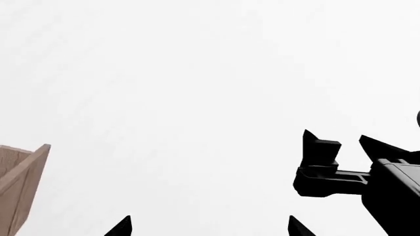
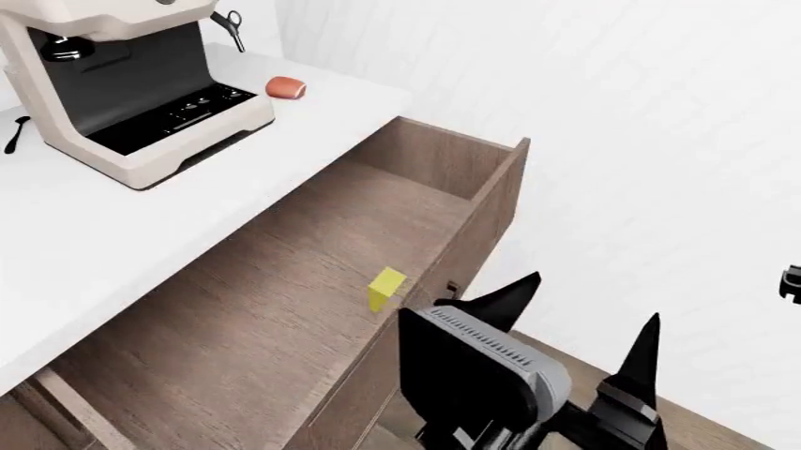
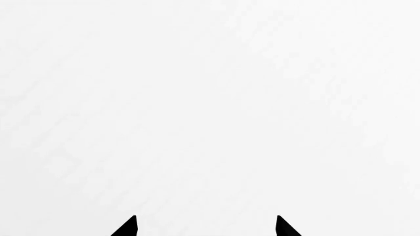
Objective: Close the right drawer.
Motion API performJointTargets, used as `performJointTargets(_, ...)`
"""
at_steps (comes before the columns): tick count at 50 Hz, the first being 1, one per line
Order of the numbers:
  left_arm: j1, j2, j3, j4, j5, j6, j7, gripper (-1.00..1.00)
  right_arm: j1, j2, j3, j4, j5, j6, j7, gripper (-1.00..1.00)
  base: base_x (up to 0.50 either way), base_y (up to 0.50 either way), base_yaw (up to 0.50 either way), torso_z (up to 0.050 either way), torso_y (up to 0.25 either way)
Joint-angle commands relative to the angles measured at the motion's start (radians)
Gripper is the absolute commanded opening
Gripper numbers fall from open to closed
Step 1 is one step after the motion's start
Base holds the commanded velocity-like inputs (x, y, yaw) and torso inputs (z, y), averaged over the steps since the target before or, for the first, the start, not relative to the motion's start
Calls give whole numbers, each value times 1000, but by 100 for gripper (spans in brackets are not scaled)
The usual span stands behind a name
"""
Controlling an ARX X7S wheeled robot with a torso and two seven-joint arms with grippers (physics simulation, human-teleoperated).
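The right drawer (image 2: 288,309) is a long brown wood-grain box pulled far out from under the white counter. Its front panel (image 2: 489,220) is seen edge-on, and one of its corners shows in the left wrist view (image 1: 23,177). My left gripper (image 2: 579,323) is open and empty. It points upward just beyond the drawer's front, close to it, and I cannot tell if it touches. In its own view its fingertips (image 1: 123,227) stand wide apart. My right gripper (image 1: 341,142) is open and empty, off to the right, barely in the head view (image 2: 791,281). It faces a blank white wall.
A small yellow block (image 2: 385,287) stands inside the drawer near its front. A cream espresso machine (image 2: 126,84) and a red-orange object (image 2: 287,87) sit on the counter (image 2: 75,253). A white wall (image 2: 651,112) lies beyond, with wood floor (image 2: 714,427) below.
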Motion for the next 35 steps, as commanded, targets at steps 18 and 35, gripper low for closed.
performJointTargets(18,131,2,10,-159,-34,78,98,100,-34,0,-17,2,-31,-40,0,100,0,0,0,0,0)
performJointTargets(35,183,-2,-8,-327,-71,114,175,100,-41,0,-14,-2,-35,-41,0,100,0,0,0,0,0)
